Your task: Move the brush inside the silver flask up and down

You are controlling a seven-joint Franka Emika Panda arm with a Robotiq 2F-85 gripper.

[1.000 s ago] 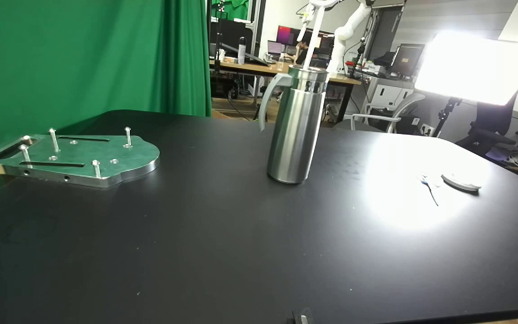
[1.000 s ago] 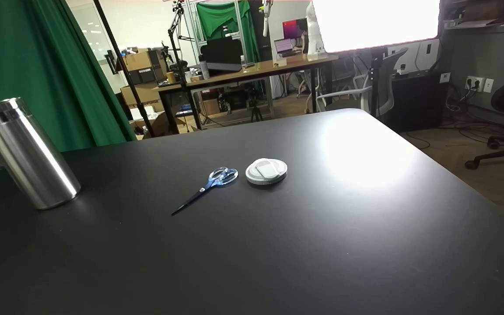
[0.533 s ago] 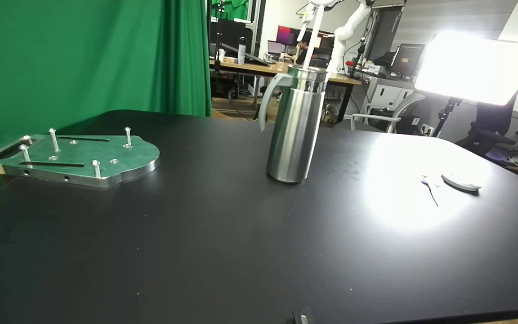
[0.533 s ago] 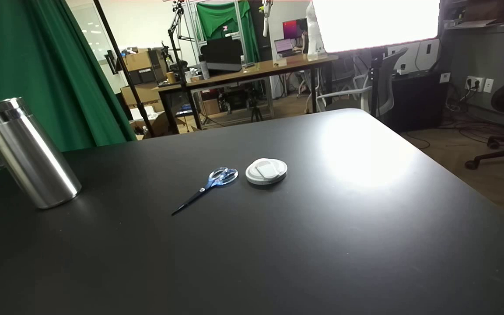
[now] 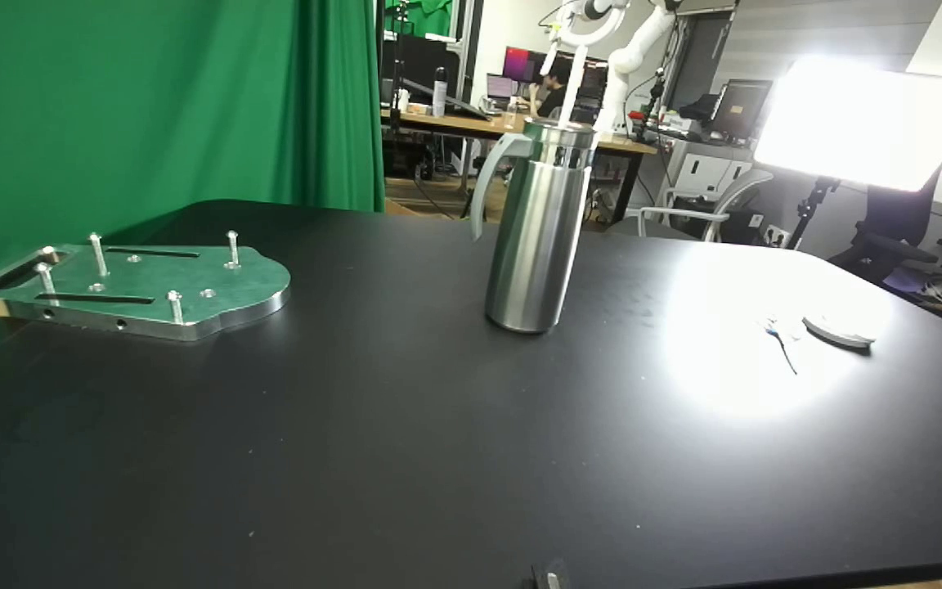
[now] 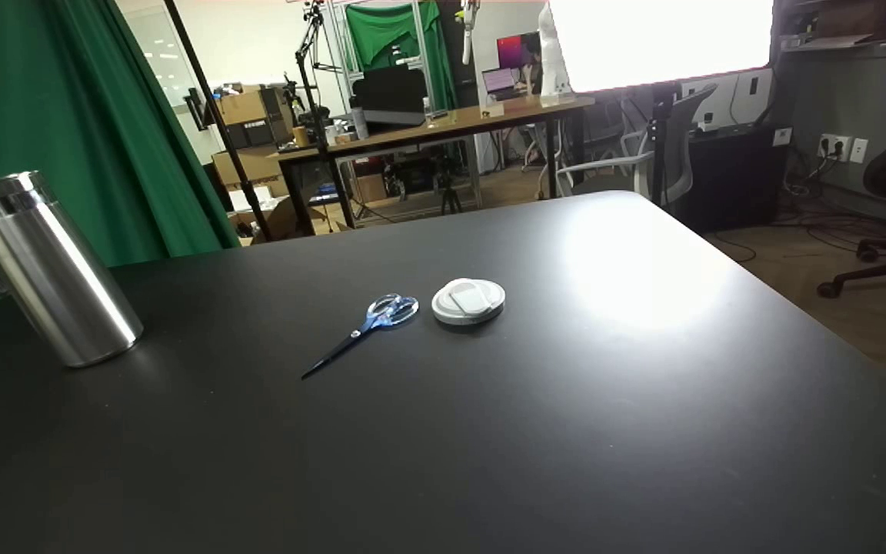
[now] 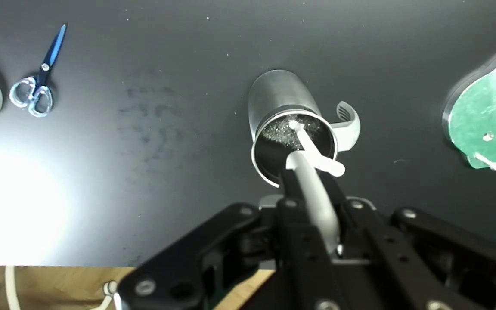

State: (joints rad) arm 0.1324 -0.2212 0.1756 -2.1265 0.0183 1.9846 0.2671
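The silver flask [image 5: 538,245] stands upright on the black table, its grey handle on one side. It also shows in an exterior view [image 6: 58,269] and in the wrist view [image 7: 279,92]. The brush has a white stem [image 5: 572,88] with a curved handle, and leans out of the flask's open mouth. Its bristles [image 7: 284,131] sit inside the flask, partly in shadow. My gripper [image 7: 310,183] is above the mouth with its fingers closed on both sides of the white brush handle. The gripper cannot be made out clearly in either exterior view.
Scissors [image 6: 381,314] and a round white lid [image 6: 467,302] lie on the table to one side of the flask. A metal plate with upright bolts [image 5: 144,282] lies on the other side. A bright lamp [image 5: 872,123] stands behind the table.
The brush has moved down into the flask, so its curved handle shows lower, and the stem has shifted slightly across the mouth. The flask stands almost where it was.
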